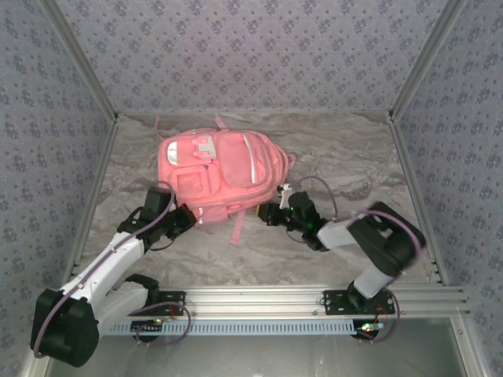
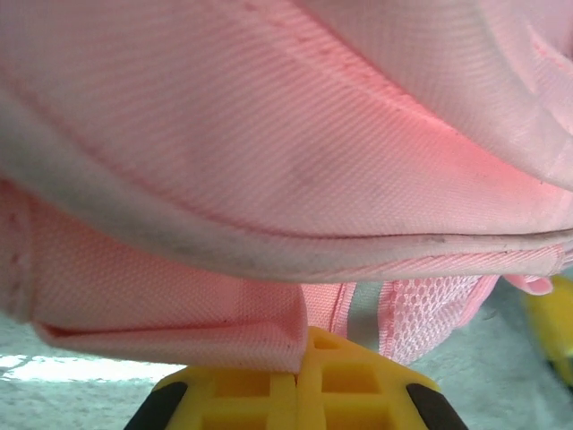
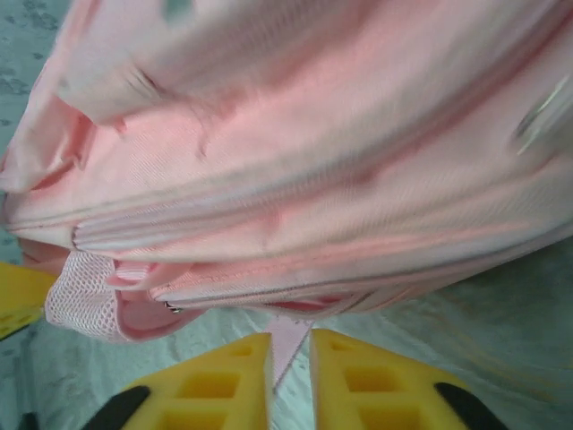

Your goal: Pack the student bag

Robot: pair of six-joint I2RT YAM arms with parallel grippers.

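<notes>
**A:** How many things lie on the worktop?

**B:** Just one. It is the student bag (image 1: 224,173), a large soft pink fabric backpack with silver-white strips. It lies flat on the grey marbled worktop (image 1: 354,165), left of centre and towards the far edge.

**A:** Start at the left, then. Where is that arm?

**B:** My left gripper (image 1: 190,217) is at the bag's near left corner. Seen from that wrist, my two yellow fingers (image 2: 242,394) are pressed together. Their tips touch a fold of the pink cloth. I cannot tell whether any cloth is pinched between them.

**A:** And the right one?

**B:** My right gripper (image 1: 265,214) is at the bag's near right corner, well apart from the left one. Its two yellow fingers (image 3: 215,385) stand slightly apart, with a narrow gap between them. One pink strap (image 3: 288,345) from the bag's underside tapers down into that gap. I cannot tell whether the pads touch it.
</notes>
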